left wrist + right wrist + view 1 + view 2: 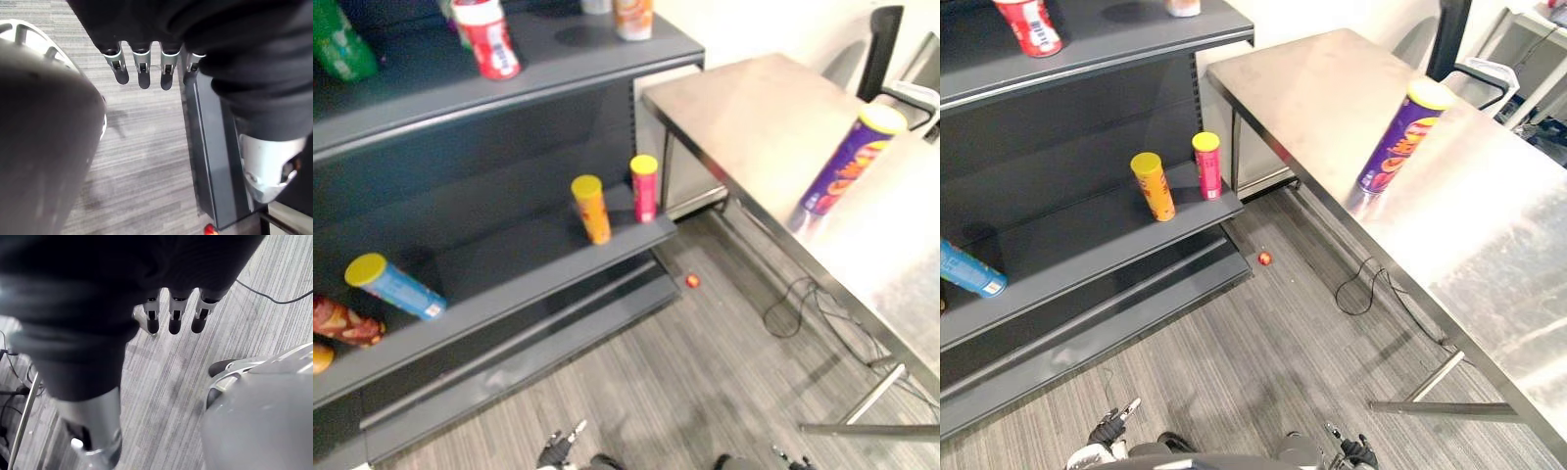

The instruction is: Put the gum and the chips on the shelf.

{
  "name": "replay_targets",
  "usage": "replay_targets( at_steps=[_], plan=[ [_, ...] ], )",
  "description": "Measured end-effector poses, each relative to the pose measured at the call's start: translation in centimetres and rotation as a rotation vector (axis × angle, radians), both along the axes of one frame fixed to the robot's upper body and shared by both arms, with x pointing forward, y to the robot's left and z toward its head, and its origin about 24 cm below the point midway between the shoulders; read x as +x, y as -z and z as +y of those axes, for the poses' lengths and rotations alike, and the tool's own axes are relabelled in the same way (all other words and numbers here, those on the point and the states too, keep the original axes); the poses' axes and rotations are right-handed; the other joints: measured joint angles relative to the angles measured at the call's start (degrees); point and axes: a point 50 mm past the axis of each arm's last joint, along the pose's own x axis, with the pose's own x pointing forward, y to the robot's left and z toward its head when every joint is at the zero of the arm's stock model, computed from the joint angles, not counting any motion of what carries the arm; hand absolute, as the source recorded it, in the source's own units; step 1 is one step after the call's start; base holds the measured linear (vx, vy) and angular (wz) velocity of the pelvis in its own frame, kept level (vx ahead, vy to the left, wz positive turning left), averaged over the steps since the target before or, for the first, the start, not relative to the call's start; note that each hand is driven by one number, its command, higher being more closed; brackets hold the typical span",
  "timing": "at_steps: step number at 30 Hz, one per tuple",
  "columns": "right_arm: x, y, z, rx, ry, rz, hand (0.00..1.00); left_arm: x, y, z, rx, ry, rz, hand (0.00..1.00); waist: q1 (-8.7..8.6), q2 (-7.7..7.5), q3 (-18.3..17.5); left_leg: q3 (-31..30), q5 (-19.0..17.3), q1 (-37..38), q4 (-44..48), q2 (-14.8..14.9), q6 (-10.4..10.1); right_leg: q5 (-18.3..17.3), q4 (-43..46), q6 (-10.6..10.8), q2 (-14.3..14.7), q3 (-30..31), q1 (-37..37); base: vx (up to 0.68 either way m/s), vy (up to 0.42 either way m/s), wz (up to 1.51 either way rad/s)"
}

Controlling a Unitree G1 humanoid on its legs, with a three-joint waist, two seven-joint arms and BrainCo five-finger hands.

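Left hand [143,73] and right hand [174,316] are seen hanging empty, fingers straight, so the purple chips can [850,162], standing on the table [744,108], should be clasped mid-body by the nearer right hand and carried upright to the shelf [529,255]; the gum cannot be picked out.

Strong glare is thrown off the counter [886,259] toward 3 o'clock; the shelf [509,266] recess at 9 o'clock is left shadowed.

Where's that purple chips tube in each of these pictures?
Left eye view: purple chips tube upper right, on the steel table.
Right eye view: tube right of centre, same table.
Left wrist view: carpet and shelf base instead.
Right wrist view: carpet instead.
Shared landmark: the steel table.
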Motion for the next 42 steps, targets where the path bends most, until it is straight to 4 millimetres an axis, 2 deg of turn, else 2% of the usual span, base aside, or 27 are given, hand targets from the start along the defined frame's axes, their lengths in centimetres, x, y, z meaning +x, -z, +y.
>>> replay_targets(
  at_steps=[5,8,11,12,13,14,15,17,19,20,21,22,24,27,29,31,34,39,42],
  plan=[
    [-0.4,-0.1,-0.7,-0.017,0.009,0.009,0.0,0.2,0.0,-0.3,-0.002,0.021,0.0,0.0,-0.54,0.79,0.52,0.35,0.89,-0.06,1.28,0.91,-0.08,-2.75,-0.34,-0.33,0.4,0.18,-0.08,-0.07,-0.094,-0.12],
    [-1.0,0.1,-0.7,-0.006,0.036,0.021,0.0,0.1,0.0,-0.2,-0.001,0.015,0.004,0.0,-1.6,0.73,1.01,0.4,0.76,-0.17,4.83,2.42,-0.05,-6.71,1.04,-0.64,0.41,1.18,-0.15,-0.09,-0.077,-0.1],
    [-2.1,0.3,-0.6,0.012,0.075,0.047,0.0,0.1,0.1,-0.2,-0.009,0.002,0.005,0.0,-1.73,1.79,1.54,-0.4,0.89,0.03,12.24,7.72,0.09,-9.57,3.16,-1.18,2.26,3.22,-0.36,-0.12,-0.11,-0.37],
    [-2.5,0.3,-0.8,0.009,0.082,0.056,0.0,0.0,0.1,-0.3,-0.023,-0.026,-0.002,0.0,-1.71,1.96,1.63,-4.32,1.83,-0.34,14.94,9.17,1.34,-10.26,3.88,-1.92,3.0,4.88,-0.46,-0.07,-0.092,-0.78],
    [-2.6,0.3,-1.0,0.004,0.087,0.056,0.0,0.1,0.0,-0.3,-0.021,-0.037,-0.015,0.0,-1.63,1.85,1.69,-12.61,3.87,-1.7,16.9,8.85,1.79,-10.33,4.12,-2.11,3.51,7.51,-0.69,-0.08,-0.126,-0.9],
    [-2.6,0.3,-1.1,0.001,0.095,0.053,0.0,0.0,0.0,-0.2,-0.026,-0.056,-0.02,0.0,-1.52,1.13,2.02,-17.27,4.52,-3.22,17.7,8.12,1.65,-10.32,4.11,-2.13,3.58,8.79,-0.9,-0.03,-0.048,-1.07],
    [-2.6,0.2,-1.5,-0.006,0.106,0.048,0.0,0.0,0.1,-0.6,-0.046,-0.077,-0.028,0.0,-1.65,1.31,2.0,-27.79,2.29,-4.26,16.35,3.56,-0.59,-10.28,4.13,-2.13,3.35,12.47,-1.49,0.01,0.016,-1.01],
    [-2.6,0.0,-2.5,-0.029,0.114,0.047,0.0,0.0,0.2,-1.5,-0.074,-0.094,-0.033,0.0,-1.61,1.72,2.09,-37.4,-1.96,-3.97,10.19,-3.78,-2.39,-8.91,3.54,-2.6,3.08,17.37,-2.7,0.04,0.098,-1.08],
    [-2.7,0.0,-2.6,-0.029,0.122,0.048,0.0,0.0,0.2,-1.5,-0.075,-0.093,-0.03,0.0,-1.6,1.81,2.12,-41.15,-2.44,-3.88,3.14,-6.68,-2.48,-8.61,3.0,-2.32,3.65,20.04,-2.86,0.05,0.184,-0.84],
    [-2.9,-0.1,-2.7,-0.035,0.124,0.05,0.0,-0.2,0.3,-1.6,-0.078,-0.093,-0.026,0.0,-1.52,2.55,2.03,-44.24,-2.13,-4.02,-1.77,-7.3,-2.41,-8.48,3.16,-1.81,4.62,21.96,-3.18,0.04,0.206,-0.84],
    [-3.1,-0.1,-2.9,-0.039,0.127,0.052,0.0,-0.3,0.3,-1.7,-0.081,-0.096,-0.025,0.0,-1.36,2.89,2.04,-45.92,-1.29,-4.02,-2.49,-7.59,-3.97,-8.46,3.37,-1.21,5.14,23.08,-3.6,0.08,0.225,-0.85],
    [-3.0,-0.1,-2.6,-0.035,0.127,0.045,0.0,-0.4,0.3,-1.6,-0.076,-0.102,-0.022,0.0,-1.16,3.15,1.35,-45.22,-3.27,-3.27,-2.67,-8.86,-3.7,-8.11,2.21,-0.63,4.78,25.89,-3.49,0.08,0.168,-0.57],
    [-3.3,0.1,-2.0,-0.021,0.13,0.045,0.0,-0.3,0.3,-1.6,-0.076,-0.106,-0.028,0.0,-1.24,1.72,0.93,-43.67,-5.03,-3.2,-1.47,-10.44,-3.22,-6.54,0.74,0.9,3.66,27.73,-3.42,0.17,0.196,-0.39],
    [-3.3,0.1,-1.6,-0.012,0.159,0.033,0.0,-0.6,0.4,-1.5,-0.075,-0.135,-0.024,0.0,-0.99,1.55,0.54,-42.31,-6.25,-2.47,0.98,-12.52,-2.09,-5.91,-1.0,1.86,1.89,29.97,-2.47,0.19,0.207,-0.36],
    [-3.3,0.2,-1.3,0.0,0.17,0.03,0.0,-0.9,0.5,-1.5,-0.076,-0.133,-0.011,0.0,-1.02,2.0,-0.48,-42.28,-6.57,-2.02,0.35,-13.6,-1.54,-5.21,-2.5,2.26,1.07,30.38,-2.26,0.19,0.133,-0.29],
    [-3.3,0.2,-1.3,0.007,0.183,0.023,0.0,-0.9,0.6,-1.7,-0.072,-0.107,0.003,0.0,-0.34,2.74,-1.3,-41.07,-6.57,-0.69,-1.39,-13.82,-1.54,-3.88,-3.85,2.5,1.13,31.61,-2.45,0.12,0.058,-0.38],
    [-2.5,0.1,-1.6,0.007,0.194,-0.003,0.0,-1.1,0.7,-1.8,-0.07,-0.09,0.015,0.0,-0.01,2.87,-1.86,-39.21,-6.57,1.62,-3.86,-13.81,-1.53,-1.63,-5.82,2.44,1.86,33.38,-2.83,0.07,0.02,-0.73],
    [-2.7,0.3,-1.4,0.023,0.196,0.02,0.0,-1.0,0.6,-1.7,-0.043,-0.002,0.03,0.0,-0.02,1.59,-3.16,-39.18,-6.56,1.96,-5.25,-14.68,-1.51,1.79,-9.59,2.6,1.72,34.29,-3.71,-0.02,0.008,-0.43],
    [-2.8,0.3,-1.5,0.023,0.201,0.022,0.0,-0.9,0.6,-1.6,-0.036,0.026,0.033,0.0,0.04,1.29,-3.37,-39.67,-6.55,1.87,-5.4,-15.04,-1.5,2.09,-10.39,2.55,1.29,32.58,-3.51,-0.09,-0.026,-0.05]
  ],
)
